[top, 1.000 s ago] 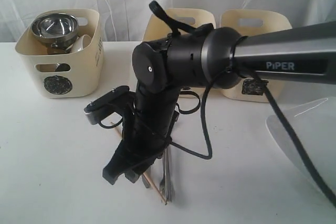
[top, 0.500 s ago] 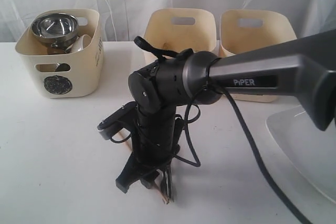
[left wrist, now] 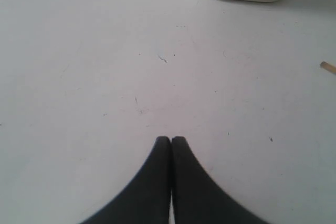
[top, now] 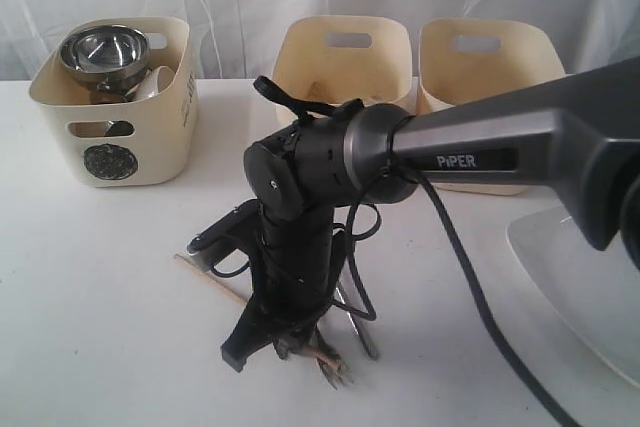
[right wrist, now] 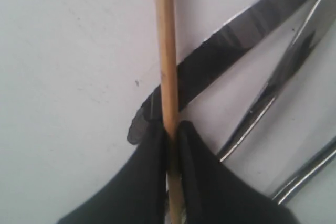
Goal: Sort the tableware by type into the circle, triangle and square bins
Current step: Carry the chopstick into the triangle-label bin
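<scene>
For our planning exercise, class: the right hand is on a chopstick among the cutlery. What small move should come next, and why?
Probably lift straight up: the right hand is shut on the chopstick, which lies across the knife, so dragging could shift it.

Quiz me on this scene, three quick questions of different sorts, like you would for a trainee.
1. True or false: the right gripper is shut on a chopstick.
2. In the exterior view, which bin holds the steel bowl? A left, B middle, C right.
3. Fill in: the left gripper is ___ and holds nothing.

Key
1. True.
2. A, the left bin.
3. shut.
</scene>
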Motion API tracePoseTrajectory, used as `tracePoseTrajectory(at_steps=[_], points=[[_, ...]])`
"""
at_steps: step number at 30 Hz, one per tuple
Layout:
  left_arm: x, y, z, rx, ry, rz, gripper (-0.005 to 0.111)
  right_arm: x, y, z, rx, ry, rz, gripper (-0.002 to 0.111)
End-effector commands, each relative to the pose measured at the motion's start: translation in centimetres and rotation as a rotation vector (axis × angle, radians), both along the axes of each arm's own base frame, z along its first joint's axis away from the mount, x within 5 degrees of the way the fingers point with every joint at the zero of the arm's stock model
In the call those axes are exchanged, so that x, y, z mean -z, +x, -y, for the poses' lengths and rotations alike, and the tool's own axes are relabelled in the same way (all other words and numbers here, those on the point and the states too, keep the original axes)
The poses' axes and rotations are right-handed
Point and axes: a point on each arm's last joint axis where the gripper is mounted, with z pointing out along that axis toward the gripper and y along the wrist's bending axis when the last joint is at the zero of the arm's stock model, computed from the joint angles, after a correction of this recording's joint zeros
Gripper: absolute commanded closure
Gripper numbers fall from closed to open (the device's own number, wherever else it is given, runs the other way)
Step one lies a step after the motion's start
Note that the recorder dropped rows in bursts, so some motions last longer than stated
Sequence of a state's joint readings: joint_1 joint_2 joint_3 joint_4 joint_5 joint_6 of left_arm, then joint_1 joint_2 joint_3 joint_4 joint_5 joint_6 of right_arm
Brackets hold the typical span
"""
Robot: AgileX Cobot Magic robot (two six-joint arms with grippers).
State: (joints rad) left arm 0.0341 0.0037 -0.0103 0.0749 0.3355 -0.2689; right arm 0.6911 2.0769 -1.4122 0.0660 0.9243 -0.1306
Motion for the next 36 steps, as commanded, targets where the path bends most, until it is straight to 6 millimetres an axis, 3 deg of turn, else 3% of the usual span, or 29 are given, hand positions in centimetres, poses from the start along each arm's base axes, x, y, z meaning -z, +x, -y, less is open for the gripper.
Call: tracePoseTrajectory(at_steps=[1, 4, 7, 11, 17, 22, 27, 32, 36], points=[[0.4, -0.1, 0.0, 0.003, -0.007, -0.021, 0.107, -3.2, 0.5, -0.1, -0.016, 0.022, 0.051, 0.108], [0.4, -0.1, 0.0, 0.003, -0.007, -0.021, 0.107, -6.9, 1.5, 0.0, -0.039, 0.066, 0.164, 0.108], [0.4, -0.1, 0.0, 0.003, -0.007, -0.021, 0.107, -10.6, 3.4, 1.3, 0.005, 0.117, 0.317, 0.108], [0.4, -0.1, 0.0, 0.003, -0.007, -0.021, 0.107, -13.9, 6.5, 5.1, 0.214, 0.221, 0.498, 0.108], [0.4, -0.1, 0.0, 0.003, -0.007, -0.021, 0.107, -15.5, 10.7, 10.8, 0.561, 0.395, 0.662, 0.108], [0.4, -0.1, 0.0, 0.003, -0.007, -0.021, 0.107, -16.3, 13.3, 12.2, 0.644, 0.589, 0.845, 0.108], [0.4, -0.1, 0.0, 0.003, -0.007, -0.021, 0.107, -15.2, 15.5, 11.5, 0.62, 0.738, 1.013, 0.108], [0.4, -0.1, 0.0, 0.003, -0.007, -0.021, 0.107, -11.3, 17.4, 11.2, 0.619, 0.757, 1.039, 0.108], [0.4, -0.1, 0.0, 0.003, -0.007, -0.021, 0.107, -8.2, 17.9, 11.5, 0.643, 0.681, 0.951, 0.095]])
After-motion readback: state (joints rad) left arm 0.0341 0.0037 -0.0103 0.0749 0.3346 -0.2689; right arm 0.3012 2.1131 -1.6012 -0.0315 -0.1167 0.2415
